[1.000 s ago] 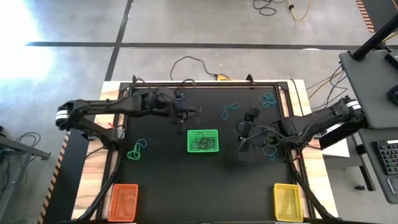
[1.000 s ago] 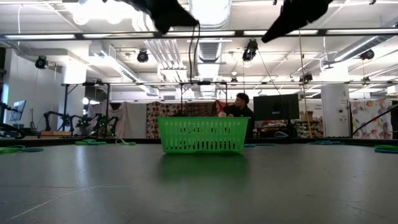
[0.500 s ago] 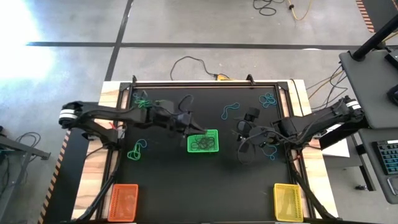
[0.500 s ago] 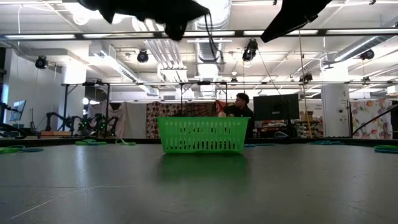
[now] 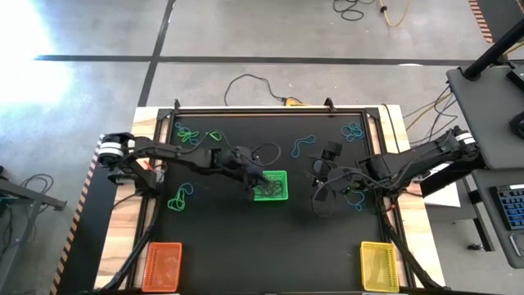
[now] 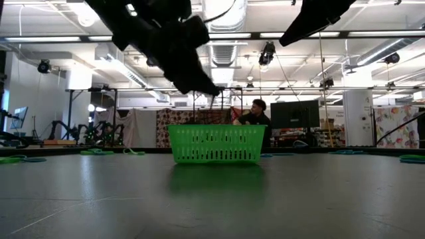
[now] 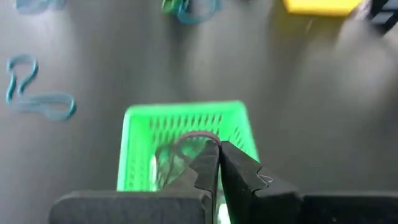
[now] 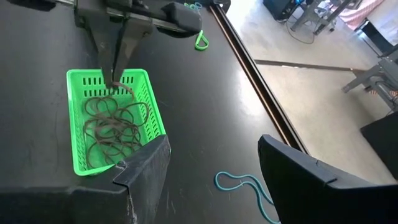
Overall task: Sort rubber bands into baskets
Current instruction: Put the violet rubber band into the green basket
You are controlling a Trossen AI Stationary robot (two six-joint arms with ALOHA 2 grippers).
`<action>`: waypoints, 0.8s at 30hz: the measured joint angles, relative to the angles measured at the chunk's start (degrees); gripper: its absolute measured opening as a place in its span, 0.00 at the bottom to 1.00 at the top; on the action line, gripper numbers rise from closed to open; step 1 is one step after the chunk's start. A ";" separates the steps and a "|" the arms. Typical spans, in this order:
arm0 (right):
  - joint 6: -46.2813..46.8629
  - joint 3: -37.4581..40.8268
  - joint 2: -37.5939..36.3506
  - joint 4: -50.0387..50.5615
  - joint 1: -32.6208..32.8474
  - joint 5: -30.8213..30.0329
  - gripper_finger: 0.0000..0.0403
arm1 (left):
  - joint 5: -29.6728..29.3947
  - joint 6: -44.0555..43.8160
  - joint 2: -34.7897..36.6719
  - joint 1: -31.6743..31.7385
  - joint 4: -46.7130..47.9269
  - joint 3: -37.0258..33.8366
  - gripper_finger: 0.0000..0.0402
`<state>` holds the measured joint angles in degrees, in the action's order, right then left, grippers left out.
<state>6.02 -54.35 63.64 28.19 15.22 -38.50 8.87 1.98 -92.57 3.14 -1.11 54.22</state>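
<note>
Delivery at the green plastic mesh basket (image 5: 268, 186)

The left gripper (image 7: 217, 160), fingers pinched shut on a thin dark rubber band (image 7: 194, 138), has been moved a short way to above the basket's left rim, so release is judged next. The right gripper (image 8: 211, 171) is held wide and empty to the right. Blue loops (image 5: 304, 145) remain scattered; orange basket (image 5: 163, 266) and yellow basket (image 5: 379, 265) stand near, well clear.

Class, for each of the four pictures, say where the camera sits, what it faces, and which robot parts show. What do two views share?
High: overhead, facing down; both arms, left gripper above green mesh plastic basket.
Low: table height, facing the room; arms overhead, basket.
Left wrist: behind shut jaws holding a dark rubber band.
Right wrist: behind open right gripper; basket and left gripper.
All four share the basket.
</note>
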 joint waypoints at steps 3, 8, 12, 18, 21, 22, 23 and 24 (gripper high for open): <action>-0.02 0.00 0.00 0.28 0.00 0.07 0.59 | -1.06 0.32 0.03 -0.05 5.76 1.30 0.00; 0.00 0.00 0.00 0.27 0.00 0.09 0.59 | -1.34 0.27 0.46 -0.05 11.78 1.90 0.00; 0.00 0.02 0.00 0.23 0.00 0.09 0.59 | -1.34 -0.96 -1.46 -0.16 10.93 1.92 0.00; 0.56 0.02 0.00 -0.13 0.00 0.09 0.59 | -1.37 -0.97 -7.98 -0.22 6.23 2.90 0.00; 0.84 0.02 0.00 -0.11 0.00 0.07 0.59 | -1.50 0.15 -11.63 -0.22 6.64 5.19 0.00; 0.86 0.02 0.00 -0.11 0.00 0.09 0.59 | -1.49 0.50 -12.62 -0.24 6.78 6.31 0.00; 0.94 0.02 0.00 -0.11 0.00 0.09 0.59 | -1.47 0.61 -13.48 -0.27 7.56 7.60 0.00; 1.15 0.02 0.00 -0.09 0.00 0.09 0.59 | -1.47 0.82 -14.28 -0.32 8.95 8.91 0.00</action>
<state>7.17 -54.33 63.64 28.10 15.22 -38.41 7.40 2.80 -106.85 2.83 7.85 63.13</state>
